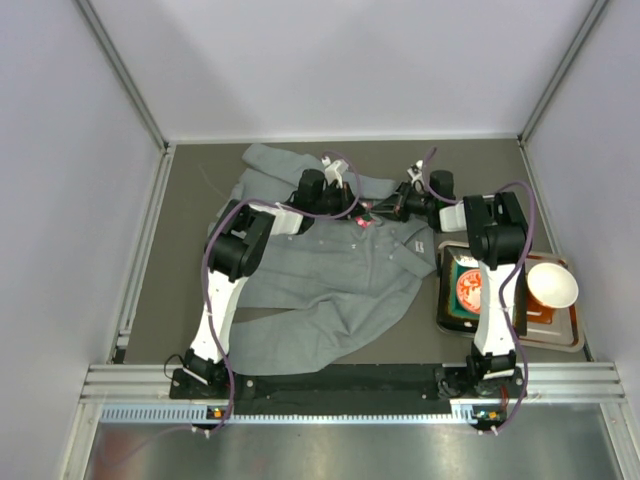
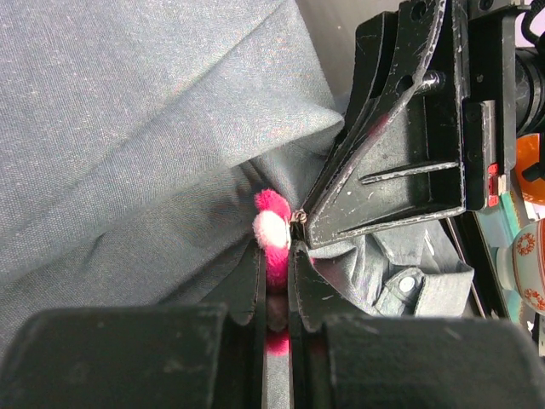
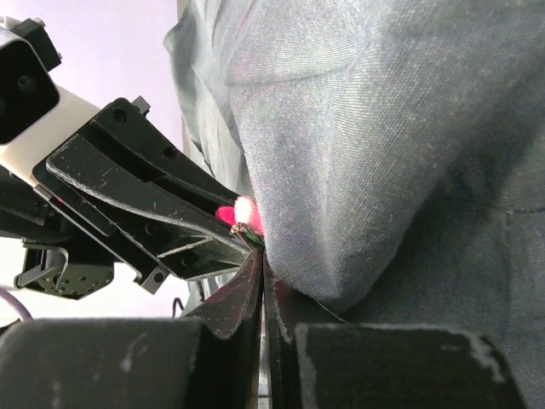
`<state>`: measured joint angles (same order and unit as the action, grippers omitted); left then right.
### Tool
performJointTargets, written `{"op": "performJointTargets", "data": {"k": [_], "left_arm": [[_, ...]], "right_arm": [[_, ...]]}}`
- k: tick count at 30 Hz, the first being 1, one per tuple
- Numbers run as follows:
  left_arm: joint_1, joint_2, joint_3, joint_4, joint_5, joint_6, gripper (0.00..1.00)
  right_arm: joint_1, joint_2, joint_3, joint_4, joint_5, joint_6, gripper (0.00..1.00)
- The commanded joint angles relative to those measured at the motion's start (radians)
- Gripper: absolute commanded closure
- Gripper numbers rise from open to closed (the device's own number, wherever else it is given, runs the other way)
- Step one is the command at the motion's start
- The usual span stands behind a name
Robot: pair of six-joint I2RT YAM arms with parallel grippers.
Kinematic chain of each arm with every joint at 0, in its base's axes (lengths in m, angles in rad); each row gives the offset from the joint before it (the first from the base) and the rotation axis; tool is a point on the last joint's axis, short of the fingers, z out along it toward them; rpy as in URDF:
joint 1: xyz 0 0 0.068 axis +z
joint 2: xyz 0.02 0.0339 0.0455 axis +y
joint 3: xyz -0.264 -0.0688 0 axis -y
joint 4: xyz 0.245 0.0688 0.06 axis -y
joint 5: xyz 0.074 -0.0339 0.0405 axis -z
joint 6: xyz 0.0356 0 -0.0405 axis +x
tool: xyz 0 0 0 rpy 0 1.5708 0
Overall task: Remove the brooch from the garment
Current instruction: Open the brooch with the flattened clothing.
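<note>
Top external view shows one grey shirt [image 1: 330, 280] lying rumpled on the table [image 1: 190, 220], with two arms reaching over it and meeting near the collar. That is where the one brooch [image 2: 271, 230] is. It is a small pink flower with a pale middle, sitting on a bunched-up fold of the cloth. The left gripper [image 2: 277, 256] has its two fingers squeezed onto the pink petals. The right gripper [image 3: 262, 260] is closed tight, with its tips pressed to the cloth just beside the flower. I cannot tell if it nips the pin, the cloth or nothing. I think a few things could go wrong. If the left gripper pulls while the pin is fastened, the cloth could lift with it or even tear. The petals look soft and fluffy, so the fingers could slip off. The two grippers are very close, so one small wrong move could bump them together. If the flower pops free and drops, it could get lost in the folds. Counting up, I see one brooch, one shirt and two grippers. Up close I can see one white button [image 2: 407, 282]. Off to the right is one tray [image 1: 540, 336] with one white bowl [image 1: 552, 283] in it.
</note>
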<state>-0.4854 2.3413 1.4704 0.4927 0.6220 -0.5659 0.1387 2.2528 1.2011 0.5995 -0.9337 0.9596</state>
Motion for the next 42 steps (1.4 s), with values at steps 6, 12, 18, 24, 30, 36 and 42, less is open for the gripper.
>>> {"op": "performJointTargets", "data": {"k": [6,12,18,24,30,36,42], "left_arm": [[-0.021,0.024,0.08,-0.118,0.01,0.113,1.0],[-0.025,0.046,0.136,-0.225,0.013,0.172,1.0],[-0.035,0.059,0.16,-0.259,0.024,0.192,1.0],[-0.035,0.047,0.15,-0.255,-0.001,0.192,1.0],[-0.032,0.038,0.11,-0.198,-0.042,0.097,1.0],[-0.033,0.052,0.131,-0.22,-0.028,0.093,1.0],[-0.035,0.067,0.148,-0.237,-0.004,0.089,1.0]], "right_arm": [[0.035,0.045,0.121,-0.25,0.032,-0.188,1.0],[0.067,0.054,0.255,-0.509,0.091,-0.386,1.0],[0.094,0.108,0.348,-0.555,0.05,-0.409,1.0],[0.096,0.094,0.306,-0.537,0.04,-0.397,1.0],[0.121,0.004,0.155,-0.337,-0.014,-0.346,1.0],[0.145,-0.009,0.185,-0.349,-0.054,-0.424,1.0],[0.197,-0.01,0.273,-0.44,-0.051,-0.598,1.0]]}}
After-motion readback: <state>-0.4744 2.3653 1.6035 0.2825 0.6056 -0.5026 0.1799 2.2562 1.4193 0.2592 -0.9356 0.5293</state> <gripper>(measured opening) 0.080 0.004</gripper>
